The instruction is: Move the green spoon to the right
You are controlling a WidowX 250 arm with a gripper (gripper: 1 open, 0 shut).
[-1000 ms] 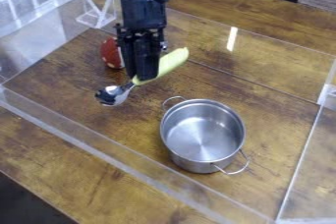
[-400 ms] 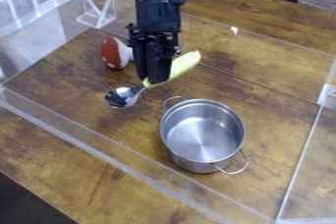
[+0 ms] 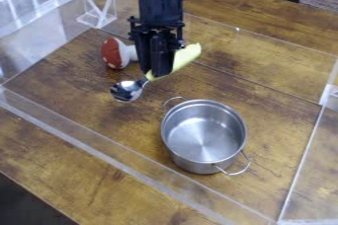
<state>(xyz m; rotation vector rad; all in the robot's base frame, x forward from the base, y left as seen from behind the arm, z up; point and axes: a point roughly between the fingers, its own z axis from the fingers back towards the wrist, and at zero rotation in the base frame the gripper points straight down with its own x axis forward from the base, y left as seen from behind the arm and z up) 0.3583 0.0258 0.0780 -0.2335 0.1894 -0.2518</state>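
One spoon is clamped in my hand: my black gripper (image 3: 157, 69) comes down from the top of the frame, left of the middle, and its fingers are closed on the green spoon (image 3: 189, 57). I have it across the handle, so the thick yellow-green end sticks out to the upper right of my fingertips, while the shiny metal bowl points to the lower left. The spoon lies slantwise in the picture, a little above and left of the frame's middle. Whether the bowl touches the wood below, I cannot tell from this angle.

Just to the left of my fingers, in the upper left part of the frame, sits the red-and-white rounded toy (image 3: 114, 53), partly hidden behind my gripper on its right side. Below and to the right of the spoon stands the steel pot (image 3: 204, 136), upright and open at the top, with one wire handle at its upper left and another at its lower right. The spoon's bowl is near the pot but apart from it, to its upper left.

All of this is on the brown wooden table (image 3: 79, 150), with clear panels (image 3: 313, 160) along the right of the frame.
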